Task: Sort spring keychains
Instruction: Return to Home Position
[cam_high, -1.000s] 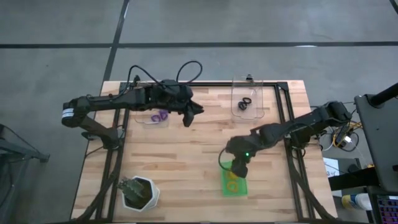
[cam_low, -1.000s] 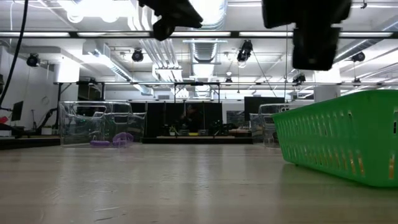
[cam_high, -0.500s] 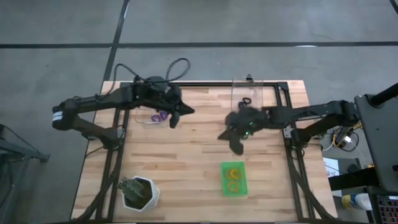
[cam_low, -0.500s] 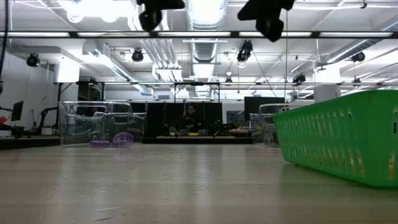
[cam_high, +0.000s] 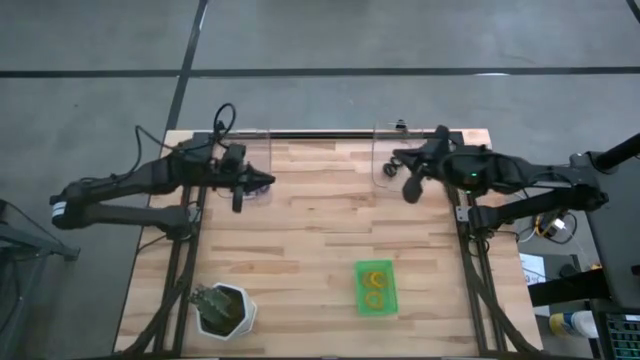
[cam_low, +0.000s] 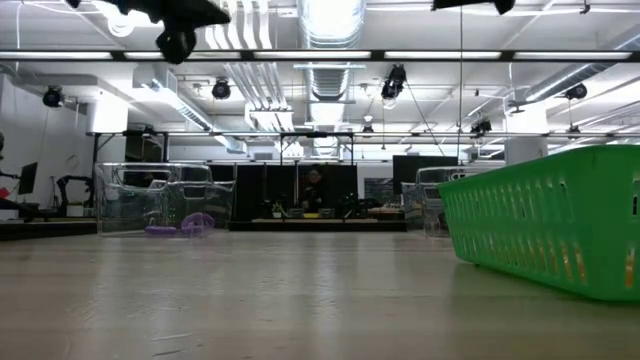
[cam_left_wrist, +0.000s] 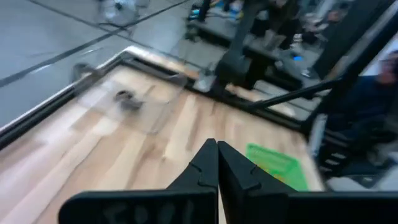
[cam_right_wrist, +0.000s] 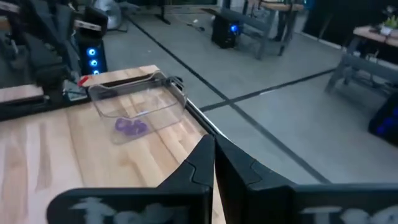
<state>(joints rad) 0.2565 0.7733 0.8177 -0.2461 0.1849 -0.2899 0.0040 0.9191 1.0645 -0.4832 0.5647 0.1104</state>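
Hovering over the far left part of the table (cam_high: 300, 240), the left gripper (cam_left_wrist: 217, 144) has its two fingers pressed together at the tips, with nothing between them. It hangs above the left clear bin (cam_right_wrist: 138, 104), which stands at the table's far left. Purple spring keychains (cam_right_wrist: 130, 127) lie in a small heap on that bin's floor, and the low view shows them through its wall.

The right gripper (cam_right_wrist: 214, 139) is likewise closed tip to tip and empty. It is raised over the far right part of the table, above the right clear bin (cam_high: 385, 145). In the left wrist view a small dark shape (cam_left_wrist: 128, 101) lies inside that bin, too blurred to tell what it is.

Both arms reach in from the table's sides and lie roughly along its far edge, well above the wood. In the low view only their undersides show, at the top of the picture.

Nearer, right of the middle, stands the green tray (cam_high: 359, 300), well apart from both grippers. Two yellow spring keychains (cam_high: 375, 278) lie in it, one farther and one nearer, close to each other. At the near left corner stands a white pot (cam_high: 243, 320) holding something green. Far behind the table, in the low view, a person (cam_low: 314, 186) shows in the room.
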